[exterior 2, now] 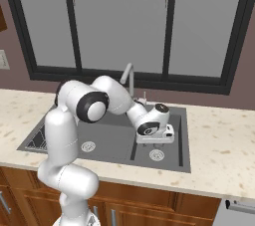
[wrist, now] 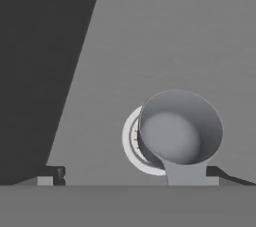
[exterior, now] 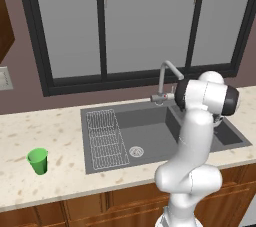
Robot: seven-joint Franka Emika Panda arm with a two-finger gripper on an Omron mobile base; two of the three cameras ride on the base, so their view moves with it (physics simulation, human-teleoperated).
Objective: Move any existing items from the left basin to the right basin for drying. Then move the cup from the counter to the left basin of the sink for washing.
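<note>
A small dull-grey cup-shaped item (wrist: pixel 180 128) with a short stub shows from above over the round drain (wrist: pixel 131 143) of the right basin (exterior 2: pixel 172 143). My gripper (wrist: pixel 137 173) hangs open above it, and its fingertips (wrist: pixel 59 173) stand wide on both sides without touching it. Whether the item rests on the basin floor I cannot tell. In the right base view the gripper (exterior 2: pixel 155 139) hovers over the right basin's drain (exterior 2: pixel 157 155). The green cup (exterior: pixel 38 161) stands upright on the counter (exterior: pixel 60 131), left of the sink. The left basin (exterior: pixel 150 136) holds a wire rack (exterior: pixel 105 138).
The curved silver faucet (exterior: pixel 167 78) rises behind the sink, close to my arm's forearm. A dark-framed window runs along the wall behind. The counter's front edge sits over brown cabinets (exterior: pixel 90 206). Another stretch of counter (exterior 2: pixel 224 145) lies right of the sink.
</note>
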